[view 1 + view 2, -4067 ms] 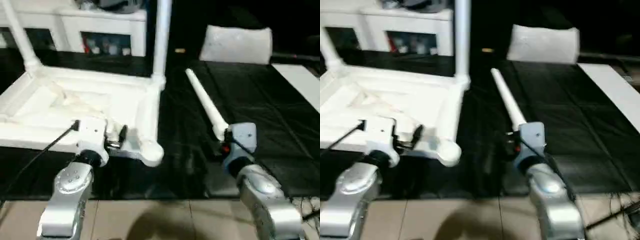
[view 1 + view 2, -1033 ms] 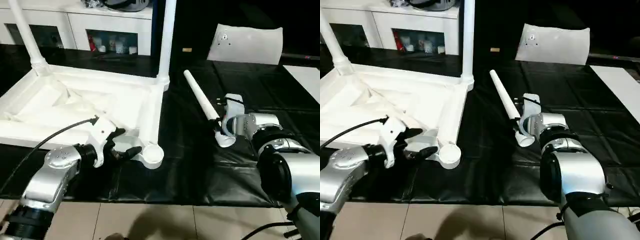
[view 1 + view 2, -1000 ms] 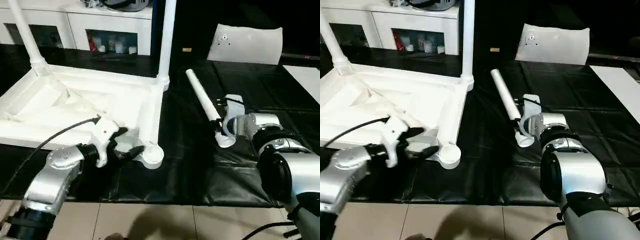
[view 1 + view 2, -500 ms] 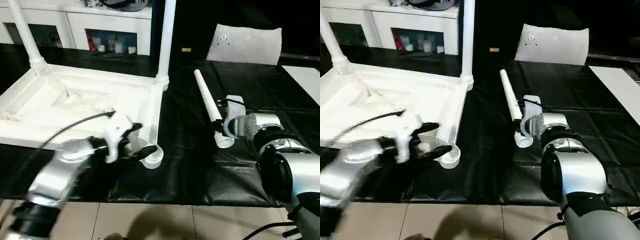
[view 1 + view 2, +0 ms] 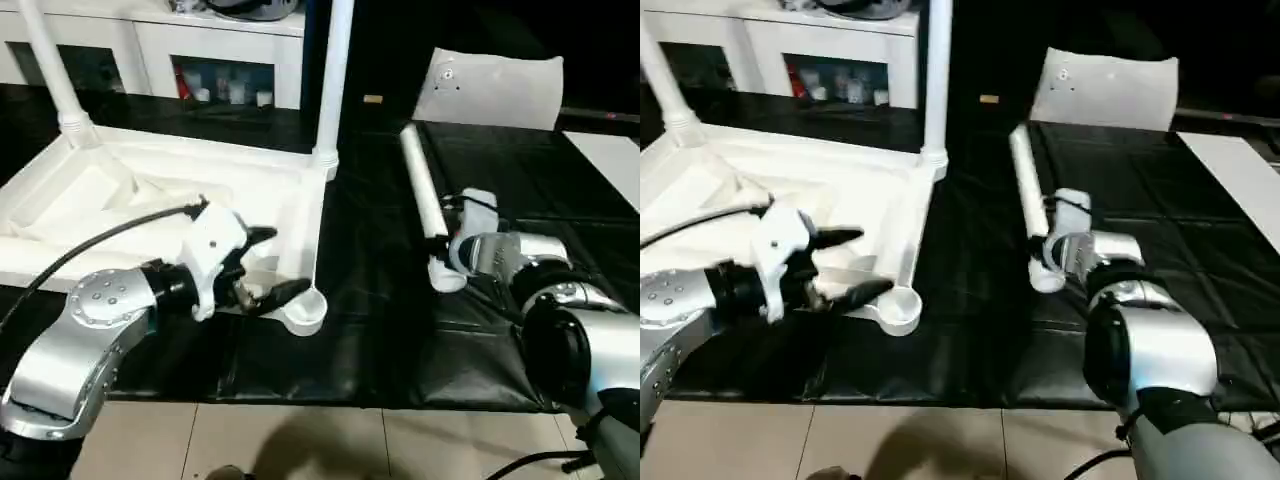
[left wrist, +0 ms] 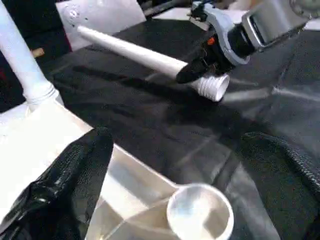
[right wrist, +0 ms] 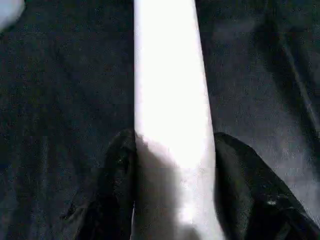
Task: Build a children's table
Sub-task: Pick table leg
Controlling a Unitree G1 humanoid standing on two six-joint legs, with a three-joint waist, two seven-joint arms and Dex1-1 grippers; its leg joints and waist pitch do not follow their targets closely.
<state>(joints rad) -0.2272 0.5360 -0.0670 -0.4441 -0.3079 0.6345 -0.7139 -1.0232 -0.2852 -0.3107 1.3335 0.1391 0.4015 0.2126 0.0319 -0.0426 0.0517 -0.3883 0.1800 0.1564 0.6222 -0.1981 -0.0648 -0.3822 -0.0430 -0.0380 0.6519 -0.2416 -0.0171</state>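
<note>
**Me:** Right gripper (image 5: 436, 238) is clamped around the loose leg (image 5: 420, 185), close to its open end, a finger (image 7: 117, 185) on each side. That leg is held slanting away from me just above the black worktop (image 5: 560, 200), beside the upturned tabletop (image 5: 120, 200).

**Partner:** And your left?

**Me:** Left gripper (image 5: 268, 265) has its fingers spread wide and holds nothing; it hovers at the near right corner, just beside the empty socket (image 6: 200, 215). Two legs (image 5: 332, 80) already stand in the far corners.

**Partner:** What worries you?

**Me:** I grip the leg near one end, so the long free part could sag or swing as I lift, and knock the standing leg. If the end meets the socket tilted, it may jam or push the tabletop away, unless my left gripper steadies that corner first.
</note>
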